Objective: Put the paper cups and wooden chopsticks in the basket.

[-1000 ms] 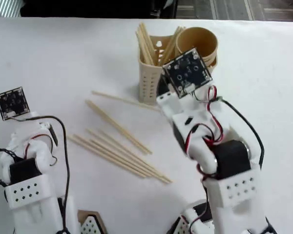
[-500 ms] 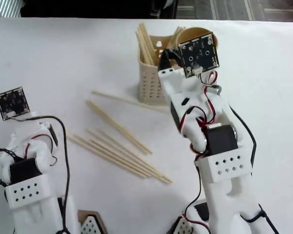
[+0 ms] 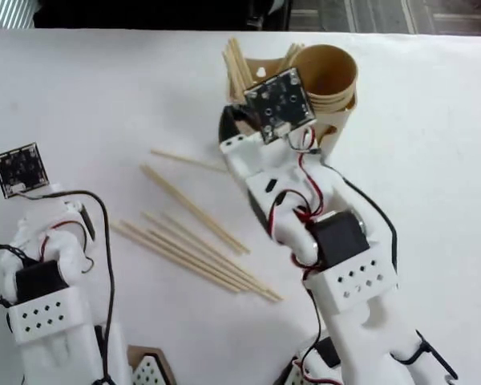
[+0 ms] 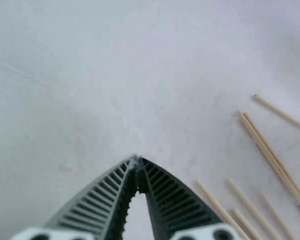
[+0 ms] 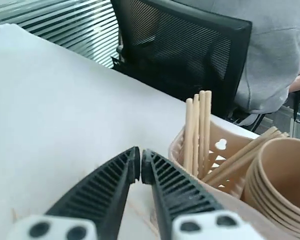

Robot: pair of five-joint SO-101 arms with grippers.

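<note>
A cream perforated basket point(image 3: 242, 136) stands upright at the back of the white table, with several wooden chopsticks point(image 3: 239, 68) and a stack of paper cups point(image 3: 330, 76) in it. Several loose chopsticks point(image 3: 196, 253) lie flat in the middle of the table. My right gripper point(image 3: 227, 128) hangs shut and empty just left of the basket. The right wrist view has its tips point(image 5: 140, 162) meeting, with the basket point(image 5: 222, 150), its chopsticks point(image 5: 197, 130) and the cups point(image 5: 285, 175) beyond. My left gripper point(image 4: 138, 161) is shut over bare table, with loose chopsticks point(image 4: 270, 155) off to one side.
The table's far edge point(image 3: 144, 30) has a black mesh chair point(image 5: 190, 45) behind it. The left arm point(image 3: 40, 281) sits at the near left corner. A small brown and white object point(image 3: 148, 367) lies at the front edge between the arm bases.
The right arm has swung left, from over the basket and cups to the basket's left side. The left arm and the loose chopsticks have stayed put.
</note>
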